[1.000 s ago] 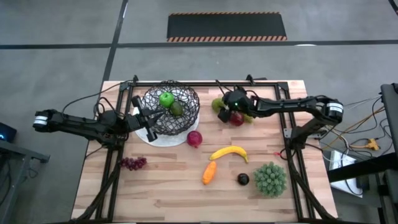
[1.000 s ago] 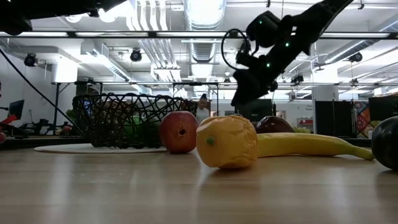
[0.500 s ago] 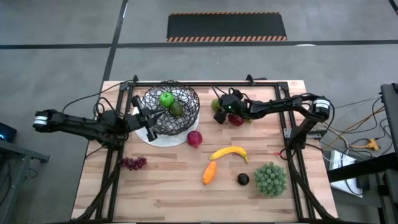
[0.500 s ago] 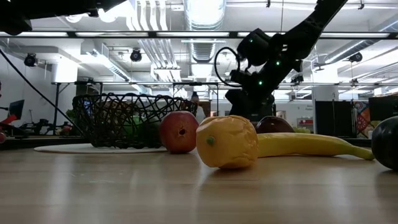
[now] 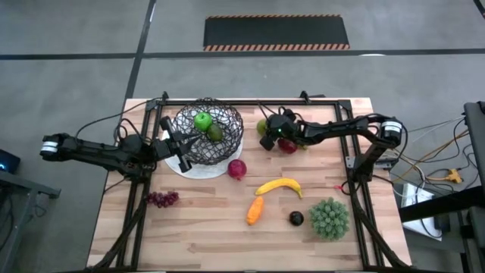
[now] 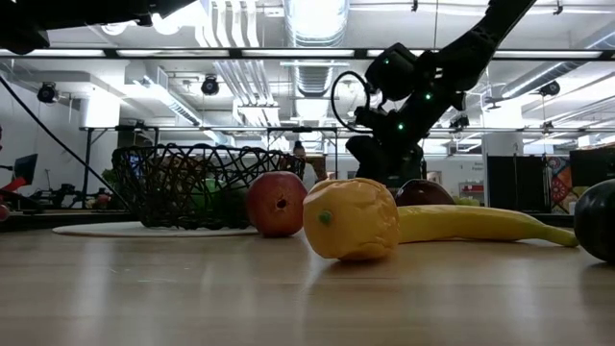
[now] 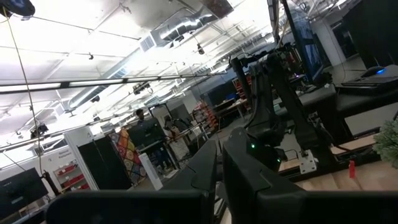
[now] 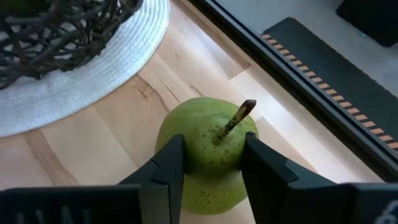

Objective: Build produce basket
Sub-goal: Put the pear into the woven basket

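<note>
The black wire basket (image 5: 209,131) stands on a white plate (image 5: 191,167) at the far left, with a green apple (image 5: 202,120) and another greenish fruit inside. My right gripper (image 5: 267,136) is down at a green pear (image 8: 208,140) on the wood right of the basket and is shut on it. A red fruit lies just beside the pear. My left gripper (image 5: 183,158) is shut and holds nothing, by the basket's left side over the plate. A red fruit (image 5: 237,168), banana (image 5: 279,186), orange piece (image 5: 255,210), dark plum (image 5: 295,218) and purple grapes (image 5: 161,199) lie on the table. My right gripper pinches the pear between its two fingers (image 8: 168,165), one on each side of its body (image 8: 186,146) just below the stem. The fingers come from above, slanting toward the basket. The pear sits on the table with its stem (image 8: 235,118) pointing up.
A large spiky green ball (image 5: 329,218) sits at the near right. A black metal frame (image 5: 258,102) runs along the table's far edge and sides. The near left of the table holds only the grapes.
My right gripper has gone down and a little toward the table's left, onto the pear, and has then stayed low there. The pear and the other fruits have not moved.
</note>
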`<state>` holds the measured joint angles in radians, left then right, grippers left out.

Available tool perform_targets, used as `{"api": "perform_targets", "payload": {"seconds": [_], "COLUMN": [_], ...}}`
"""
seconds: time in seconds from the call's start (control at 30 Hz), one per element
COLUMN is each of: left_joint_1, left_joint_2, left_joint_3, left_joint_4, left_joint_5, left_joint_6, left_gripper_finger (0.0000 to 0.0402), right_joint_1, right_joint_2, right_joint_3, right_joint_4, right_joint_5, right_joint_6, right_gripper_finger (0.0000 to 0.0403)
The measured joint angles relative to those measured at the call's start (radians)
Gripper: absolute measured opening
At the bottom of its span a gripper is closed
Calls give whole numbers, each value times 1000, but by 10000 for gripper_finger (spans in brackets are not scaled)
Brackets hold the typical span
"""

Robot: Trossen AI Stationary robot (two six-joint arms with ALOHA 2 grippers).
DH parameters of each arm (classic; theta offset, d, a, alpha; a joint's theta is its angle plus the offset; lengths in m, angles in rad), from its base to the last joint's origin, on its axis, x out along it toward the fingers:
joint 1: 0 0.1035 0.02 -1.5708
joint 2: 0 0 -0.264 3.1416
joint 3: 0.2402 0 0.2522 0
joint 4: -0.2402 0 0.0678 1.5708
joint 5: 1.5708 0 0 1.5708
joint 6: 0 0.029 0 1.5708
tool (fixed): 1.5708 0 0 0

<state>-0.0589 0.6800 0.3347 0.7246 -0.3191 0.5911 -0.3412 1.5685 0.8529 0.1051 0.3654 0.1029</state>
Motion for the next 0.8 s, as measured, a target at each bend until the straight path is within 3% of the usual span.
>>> {"api": "perform_targets", "payload": {"seconds": [0.2,0.47,0.67,0.8], "left_joint_1": [0,0,0,0], "left_joint_2": [0,0,0,-1], "left_joint_3": [0,0,0,0], "left_joint_4": [0,0,0,0], "left_joint_5": [0,0,0,0], "left_joint_6": [0,0,0,0], "left_gripper_finger": [10,10,10,10], "right_joint_1": [1,4,31,39], "right_joint_2": [-56,-89,-62,-37], "right_joint_3": [71,372,584,684], "right_joint_4": [-146,-528,-619,-628], "right_joint_5": [-6,-83,-119,-219], "right_joint_6": [0,-21,-86,-101], "right_gripper_finger": [114,114,114,114]}}
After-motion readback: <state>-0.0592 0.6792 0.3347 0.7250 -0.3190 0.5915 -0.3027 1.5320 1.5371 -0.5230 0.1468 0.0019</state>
